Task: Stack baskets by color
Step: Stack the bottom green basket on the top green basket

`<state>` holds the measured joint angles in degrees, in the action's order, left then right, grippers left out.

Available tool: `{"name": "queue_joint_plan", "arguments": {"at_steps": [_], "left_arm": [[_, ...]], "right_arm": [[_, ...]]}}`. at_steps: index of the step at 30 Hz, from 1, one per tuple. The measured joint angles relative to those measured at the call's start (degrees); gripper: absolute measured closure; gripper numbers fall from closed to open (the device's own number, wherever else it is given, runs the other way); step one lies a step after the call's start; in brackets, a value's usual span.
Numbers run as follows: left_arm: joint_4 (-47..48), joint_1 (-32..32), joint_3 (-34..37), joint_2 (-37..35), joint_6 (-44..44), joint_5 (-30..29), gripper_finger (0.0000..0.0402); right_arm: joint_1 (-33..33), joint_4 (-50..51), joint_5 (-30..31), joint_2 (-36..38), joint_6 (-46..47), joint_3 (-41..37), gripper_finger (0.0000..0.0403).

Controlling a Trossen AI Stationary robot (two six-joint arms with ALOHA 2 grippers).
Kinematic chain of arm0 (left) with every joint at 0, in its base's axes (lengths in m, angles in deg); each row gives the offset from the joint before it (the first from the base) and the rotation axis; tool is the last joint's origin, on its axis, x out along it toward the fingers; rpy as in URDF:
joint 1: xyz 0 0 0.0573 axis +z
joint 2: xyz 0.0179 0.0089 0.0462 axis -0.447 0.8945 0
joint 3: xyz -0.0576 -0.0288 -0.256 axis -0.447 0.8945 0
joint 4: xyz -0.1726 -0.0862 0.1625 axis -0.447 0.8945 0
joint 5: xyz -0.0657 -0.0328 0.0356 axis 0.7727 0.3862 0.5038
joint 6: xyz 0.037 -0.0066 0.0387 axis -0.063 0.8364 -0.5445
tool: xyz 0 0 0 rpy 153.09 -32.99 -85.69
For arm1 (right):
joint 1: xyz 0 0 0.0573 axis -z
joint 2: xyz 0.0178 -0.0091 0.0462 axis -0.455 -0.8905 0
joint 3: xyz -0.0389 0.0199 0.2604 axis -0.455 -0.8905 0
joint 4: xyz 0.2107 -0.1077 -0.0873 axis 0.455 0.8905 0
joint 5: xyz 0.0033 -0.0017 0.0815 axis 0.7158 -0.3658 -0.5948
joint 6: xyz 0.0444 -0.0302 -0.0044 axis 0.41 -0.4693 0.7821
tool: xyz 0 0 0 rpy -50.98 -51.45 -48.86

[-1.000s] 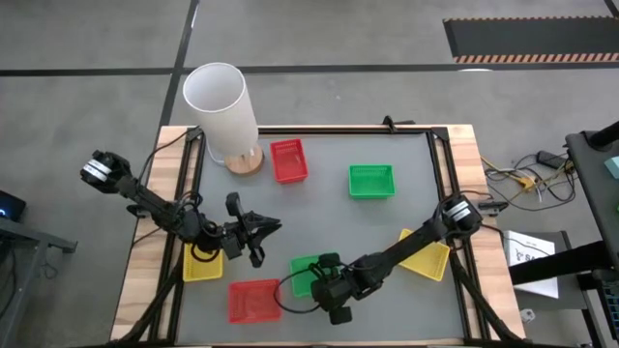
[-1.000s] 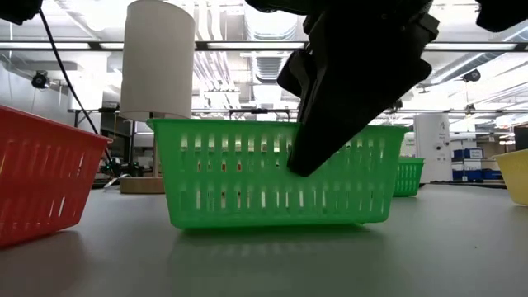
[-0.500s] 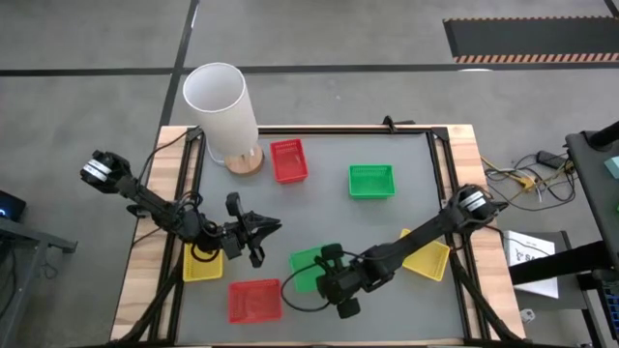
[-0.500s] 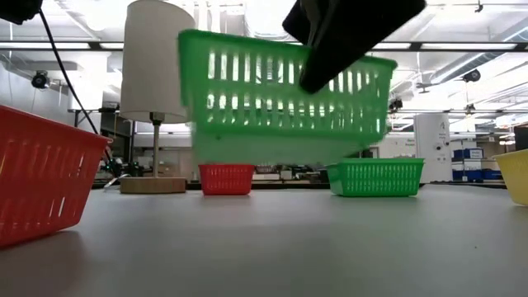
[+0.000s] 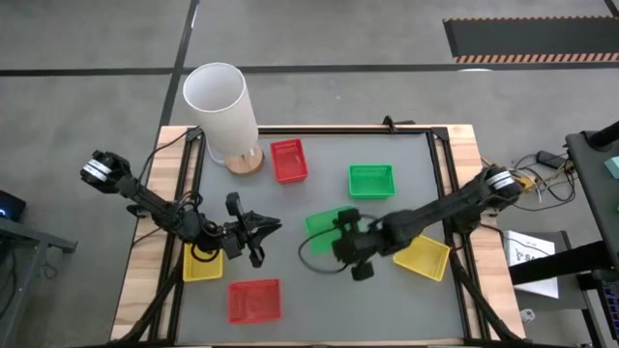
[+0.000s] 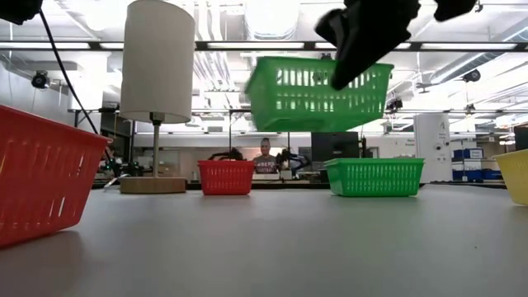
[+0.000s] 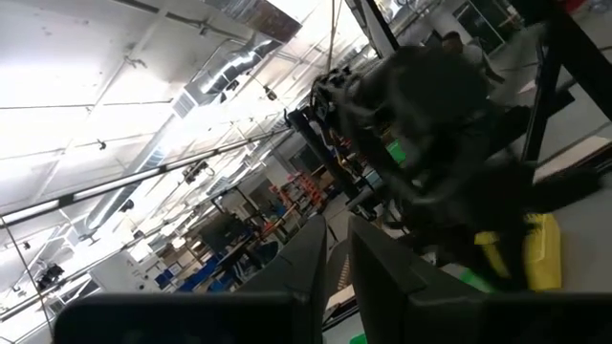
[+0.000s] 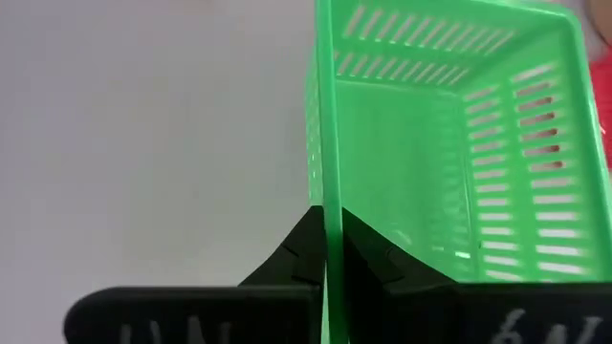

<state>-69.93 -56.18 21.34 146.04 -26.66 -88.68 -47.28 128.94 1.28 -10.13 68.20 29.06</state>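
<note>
A: What has moved since a second ago?

B: The right gripper (image 5: pixel 340 239) has lifted the green basket (image 5: pixel 330 223) off the table and carried it from the lower centre of the overhead frame up toward the middle. In the level view it is hanging in the air, upper centre, well above the grey tabletop (image 5: pixel 319 295).

A: How is it being held?

B: The two dark fingers are pinching one thin plastic wall between them, closed tight on the rim. The wrist camera is showing slotted mesh sides and a smooth rectangular floor.

A: Going left to right across the overhead picture?

B: The left gripper (image 5: pixel 274 228) is hanging over the table at left centre, its jaws nearly closed with only a narrow gap and nothing in them. Below it, a yellow basket (image 5: pixel 202 263) is sitting at the left edge, and a red basket (image 5: pixel 254 300) at lower left. A tall white cylinder (image 5: pixel 221 110) is standing on a round wooden base at upper left, with a second red basket (image 5: pixel 289 160) just beside it. Right of centre, another green basket (image 5: pixel 371 181) is resting on the mat. A second yellow basket (image 5: pixel 424 257) is lying at lower right, partly under the right arm.
</note>
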Motion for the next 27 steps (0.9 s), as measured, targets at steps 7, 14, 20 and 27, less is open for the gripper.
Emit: {"name": "queue_joint_plan", "arguments": {"at_steps": [7,14,20,27], "left_arm": [[-0.02,0.00,-0.26,-0.07,-0.12,-0.02,0.0371],[-0.11,0.00,-0.42,-0.33,-1.57,-0.02,0.0371],[-0.22,0.00,-0.47,-0.85,-1.92,0.00,0.0371],[-0.14,0.00,-0.46,-0.92,-2.03,0.00,0.0371]], "right_arm": [[8.31,-0.97,0.42,12.61,-3.18,-10.57,0.0394],[18.66,-3.78,0.22,23.01,-8.24,-19.32,0.0394],[27.47,-5.83,-4.67,27.82,-12.88,-26.18,0.0394],[34.34,-9.59,-9.64,28.70,-18.98,-31.16,0.0394]]}}
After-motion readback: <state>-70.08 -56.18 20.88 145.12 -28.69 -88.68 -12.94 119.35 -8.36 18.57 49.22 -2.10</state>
